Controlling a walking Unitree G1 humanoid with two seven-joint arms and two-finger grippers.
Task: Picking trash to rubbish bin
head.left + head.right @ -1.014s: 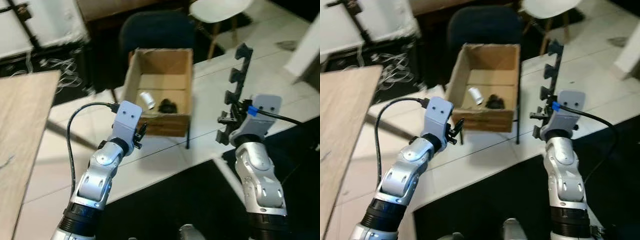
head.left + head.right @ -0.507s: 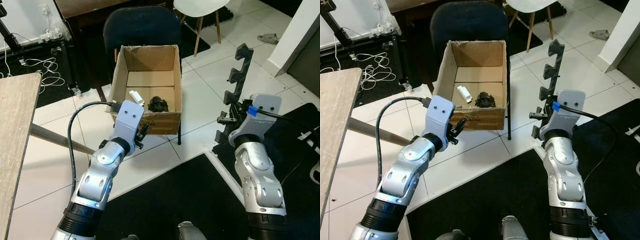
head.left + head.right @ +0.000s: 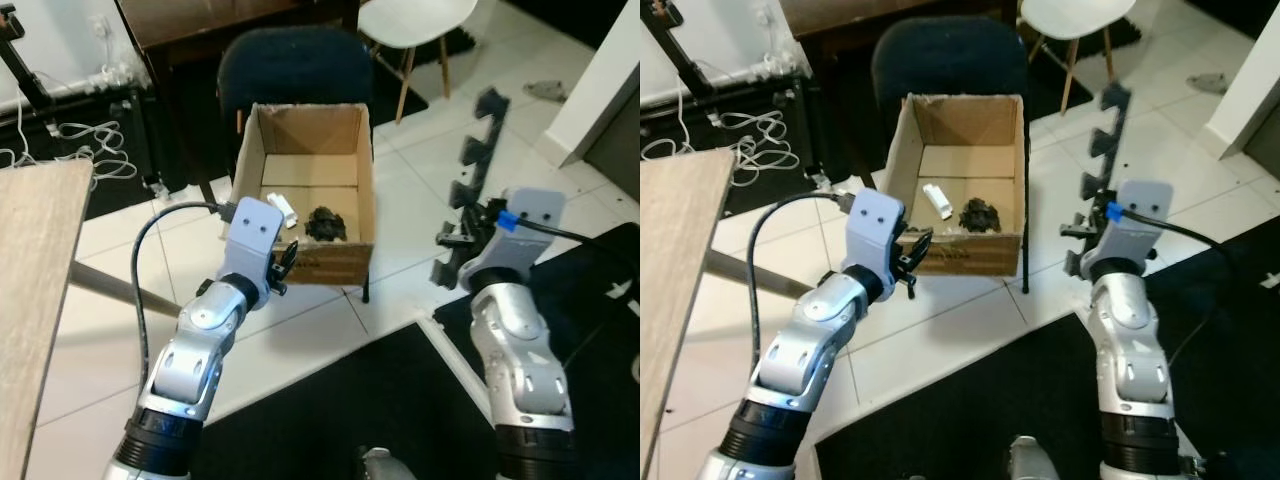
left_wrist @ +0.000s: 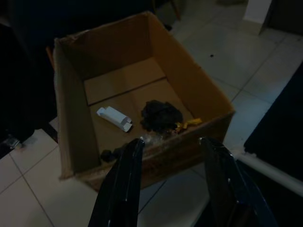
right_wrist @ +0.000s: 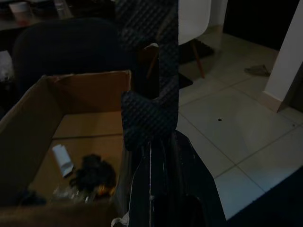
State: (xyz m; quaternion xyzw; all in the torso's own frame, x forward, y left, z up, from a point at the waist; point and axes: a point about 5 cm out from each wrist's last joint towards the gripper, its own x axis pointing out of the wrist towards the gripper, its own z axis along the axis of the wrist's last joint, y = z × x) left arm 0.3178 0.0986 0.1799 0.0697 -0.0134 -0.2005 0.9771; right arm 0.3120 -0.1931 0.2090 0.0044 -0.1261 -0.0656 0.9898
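The right end effector (image 3: 452, 262), beside the cardboard box (image 3: 305, 262), is clamped on a black notched strip (image 3: 472, 165) standing upright; the left end effector (image 4: 173, 151) hangs empty, fingers parted, before the box's near wall; probably best to swing the strip over the box's rim, then release.

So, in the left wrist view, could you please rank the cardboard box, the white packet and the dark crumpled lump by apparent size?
1. cardboard box, by far the largest.
2. dark crumpled lump.
3. white packet, close to the lump in size, so that ordering is unsure.
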